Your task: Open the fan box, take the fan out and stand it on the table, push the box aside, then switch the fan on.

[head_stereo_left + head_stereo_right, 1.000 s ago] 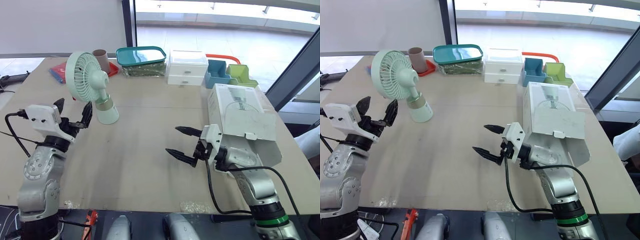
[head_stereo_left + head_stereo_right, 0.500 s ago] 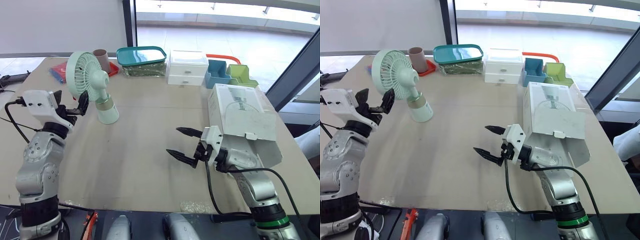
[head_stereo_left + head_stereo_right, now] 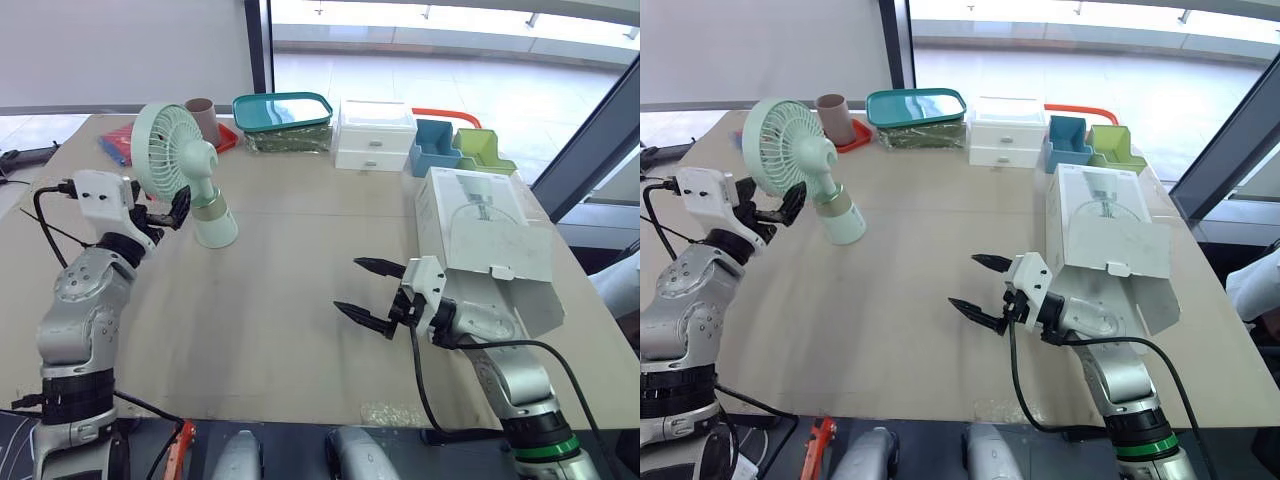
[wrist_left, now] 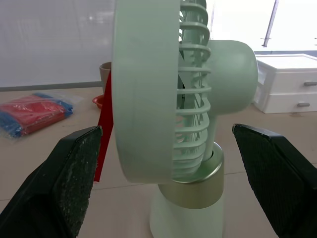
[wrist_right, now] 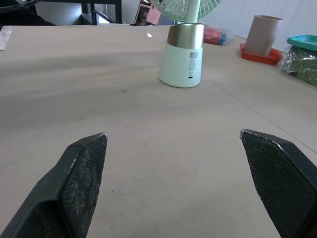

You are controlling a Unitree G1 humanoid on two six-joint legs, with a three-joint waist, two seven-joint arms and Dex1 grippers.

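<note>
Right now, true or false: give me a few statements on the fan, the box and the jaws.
The fan stands upright on the table. True.
The left jaws are shut on the fan's base. False: they are open, flanking the fan.
The right jaws hold the box. False: open and empty; the box lies beside that arm.
A white drawer unit stands near the table's far edge. True.

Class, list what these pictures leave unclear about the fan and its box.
1. Switch on the fan: in the right wrist view, the marks on its base are too small to read.
2. Fan's foot: in the left wrist view, the bottom edge cuts it off.
3. Inside of the box: in the head views, its flap covers the opening.
4. Whether the blades turn: in the left wrist view, the grille covers most of them.
</note>
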